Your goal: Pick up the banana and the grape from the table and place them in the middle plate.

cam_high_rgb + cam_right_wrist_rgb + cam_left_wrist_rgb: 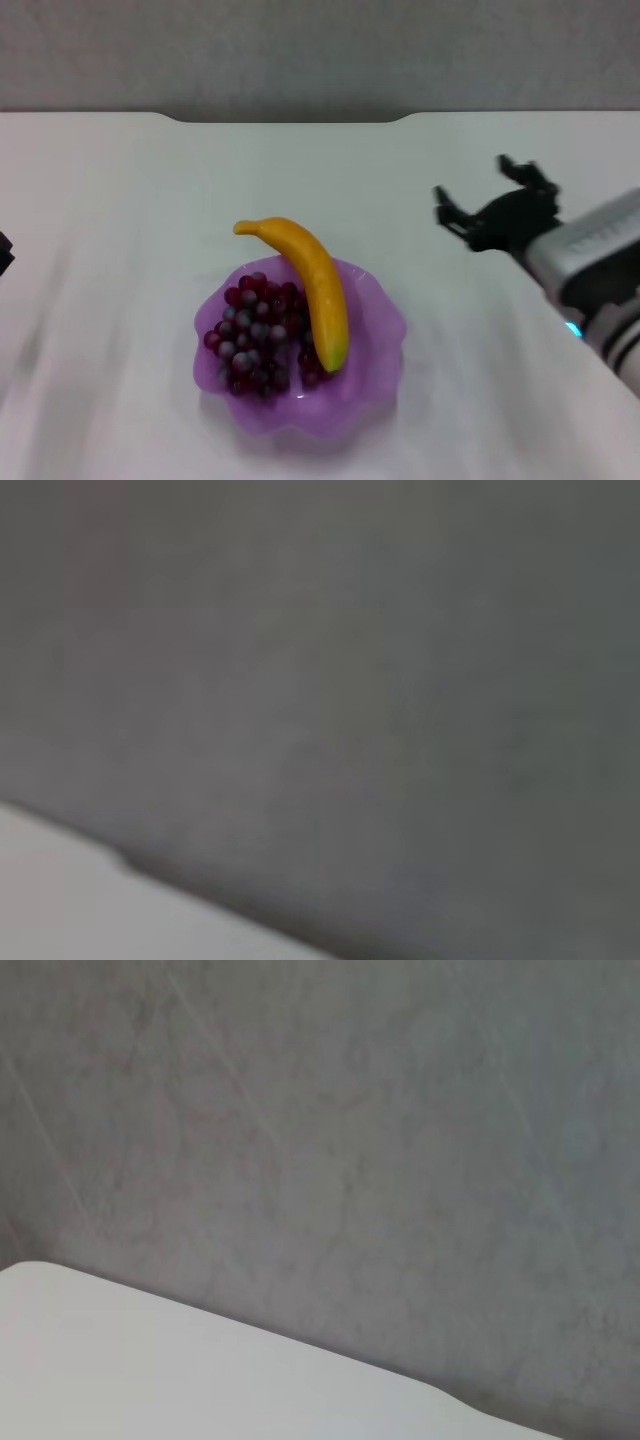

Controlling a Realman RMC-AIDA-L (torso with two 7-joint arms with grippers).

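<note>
In the head view, nearest the camera, the middle plate (pixel 372 372), translucent purple with a wavy rim, sits on the white table (pixel 120 300). The grape (pixel 255 335), a dark red-purple bunch, lies in its left half. The banana (pixel 312 285), yellow-orange, rests across the right half, its stem end past the far rim. The right gripper (pixel 482 200) hovers well to the right, jaws spread wide and empty. Only a dark sliver of the left gripper (pixel 4 252) shows at the edge; its jaws cannot be told.

The left wrist view shows only a table corner and grey wall (pixel 350 1140).

The right wrist view shows the same, blurred.
</note>
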